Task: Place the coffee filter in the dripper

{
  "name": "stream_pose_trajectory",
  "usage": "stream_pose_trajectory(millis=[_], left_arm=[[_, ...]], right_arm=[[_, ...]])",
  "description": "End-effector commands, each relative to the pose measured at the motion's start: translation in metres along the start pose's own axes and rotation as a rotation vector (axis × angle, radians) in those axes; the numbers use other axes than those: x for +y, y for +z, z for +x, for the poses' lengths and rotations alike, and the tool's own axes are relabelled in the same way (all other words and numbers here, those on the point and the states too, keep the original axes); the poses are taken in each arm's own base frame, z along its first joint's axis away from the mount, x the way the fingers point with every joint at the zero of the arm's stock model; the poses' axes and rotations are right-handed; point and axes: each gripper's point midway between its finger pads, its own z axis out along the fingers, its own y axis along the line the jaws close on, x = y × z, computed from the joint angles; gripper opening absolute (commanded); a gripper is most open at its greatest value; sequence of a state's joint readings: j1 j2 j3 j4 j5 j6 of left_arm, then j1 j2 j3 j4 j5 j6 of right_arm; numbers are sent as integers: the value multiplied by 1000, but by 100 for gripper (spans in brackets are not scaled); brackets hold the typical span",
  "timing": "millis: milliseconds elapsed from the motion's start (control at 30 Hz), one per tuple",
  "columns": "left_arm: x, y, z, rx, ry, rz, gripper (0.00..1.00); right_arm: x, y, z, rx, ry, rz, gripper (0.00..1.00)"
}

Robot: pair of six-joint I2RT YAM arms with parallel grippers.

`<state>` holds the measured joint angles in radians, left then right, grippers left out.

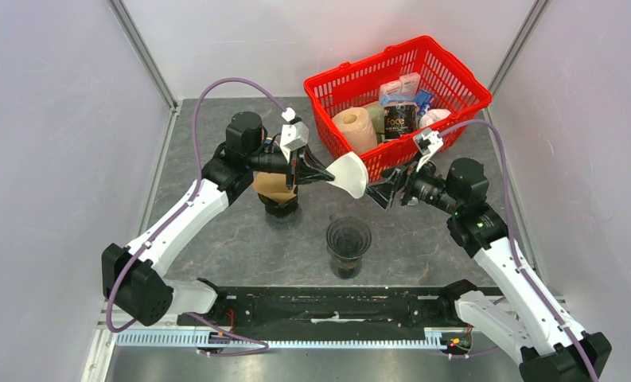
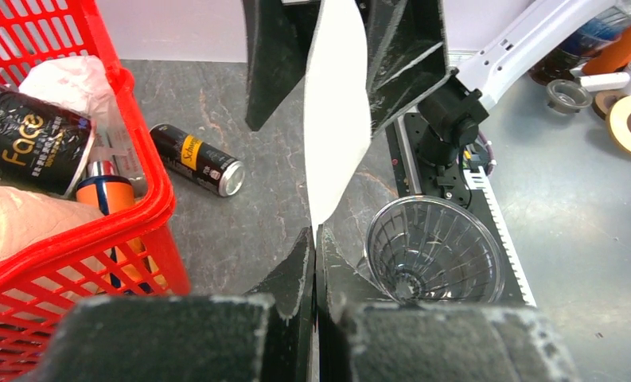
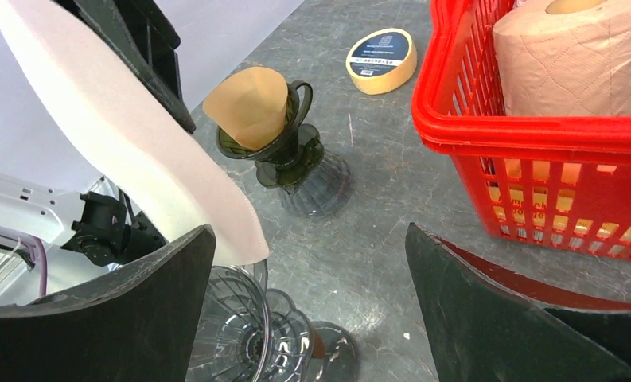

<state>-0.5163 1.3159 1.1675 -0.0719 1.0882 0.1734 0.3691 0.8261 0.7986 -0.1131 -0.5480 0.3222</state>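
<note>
Above the clear ribbed dripper (image 1: 348, 239), a white paper coffee filter (image 1: 350, 175) is hanging.
Left gripper (image 1: 321, 173) is clenching its left edge; right gripper (image 1: 379, 193) is hovering spread wide beside it.

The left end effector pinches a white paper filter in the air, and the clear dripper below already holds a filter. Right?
No: the left wrist view shows the clear dripper empty. The brown filter sits in the dark dripper. The left end effector does pinch the white paper filter in the air.
</note>
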Motion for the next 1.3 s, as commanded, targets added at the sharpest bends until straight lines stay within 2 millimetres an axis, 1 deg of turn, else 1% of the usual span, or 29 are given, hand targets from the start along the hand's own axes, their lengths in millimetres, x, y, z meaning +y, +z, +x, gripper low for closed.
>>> stream_pose_trajectory(millis=[0,133,333,467,567,700,833,1000,1267], left_arm=[[-6,1,-9,-29,3,53,2],[-7,2,-8,-29,-17,67,2],[-3,4,-8,-27,-38,59,2],[-2,5,-8,-28,-49,61,2],[-2,5,-8,-28,-50,65,2],[-2,5,-8,-28,-49,61,2],[-2,6,-7,-27,-51,65,2],[-2,7,-7,-29,-58,74,2],[-1,7,-7,-27,-65,62,2]], right_arm=[[11,8,-27,-86,-35,-74,97],[19,15,-37,-112,-31,-132,97],[34,22,-45,-112,9,-233,95],[41,29,-45,-88,57,-300,89],[40,35,-44,-78,92,-317,85],[39,38,-46,-80,110,-321,74],[43,35,-49,-93,90,-332,64],[48,32,-52,-90,86,-352,44],[59,27,-52,-68,92,-401,16]])
